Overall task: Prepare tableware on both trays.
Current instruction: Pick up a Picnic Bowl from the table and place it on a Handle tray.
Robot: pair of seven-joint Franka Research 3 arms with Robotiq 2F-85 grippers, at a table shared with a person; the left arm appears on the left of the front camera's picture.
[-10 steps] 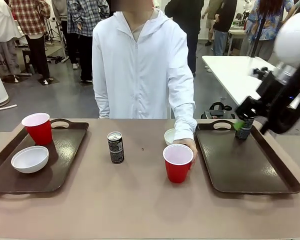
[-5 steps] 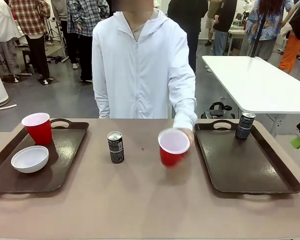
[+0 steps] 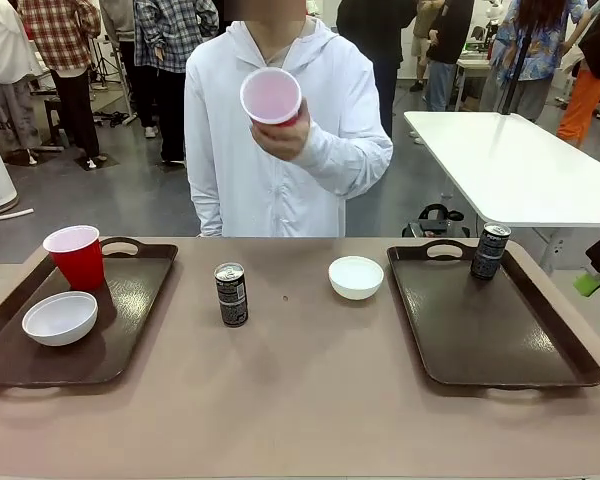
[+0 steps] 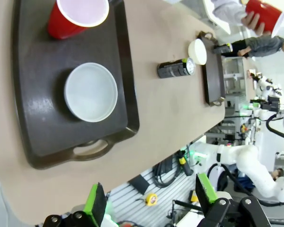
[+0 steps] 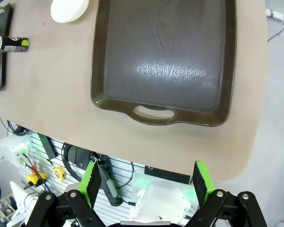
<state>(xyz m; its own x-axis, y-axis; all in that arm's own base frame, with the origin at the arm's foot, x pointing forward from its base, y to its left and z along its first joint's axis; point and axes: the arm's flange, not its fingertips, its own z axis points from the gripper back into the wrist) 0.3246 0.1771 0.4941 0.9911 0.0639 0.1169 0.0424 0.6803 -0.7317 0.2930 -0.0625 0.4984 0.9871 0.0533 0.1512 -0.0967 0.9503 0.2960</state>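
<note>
Front: person's hand (image 3: 285, 135) has taken the raised red cup (image 3: 271, 97) from low over the table 0.5 s ago up to chest height, white inside facing cam. Loose bowl (image 3: 356, 277), round, white, smooth, now unhidden on the tan table (image 3: 300, 400), betw mid-table can (image 3: 231, 294) and right tray (image 3: 500, 345). Right-tray can (image 3: 490, 250) upright at far corner, same spot. Left tray (image 3: 130, 300), glossy brown w/ raised rim: left-tray cup (image 3: 75, 256) far, left-tray bowl (image 3: 60, 318) near.

Left wrist: left gripper (image 4: 149, 203) pads wide apart, empty, off the table edge past the left tray's handle.

Right wrist: right gripper (image 5: 146, 182) spread, empty, off the right tray's near oval handle; glare streak on tray floor.
</note>
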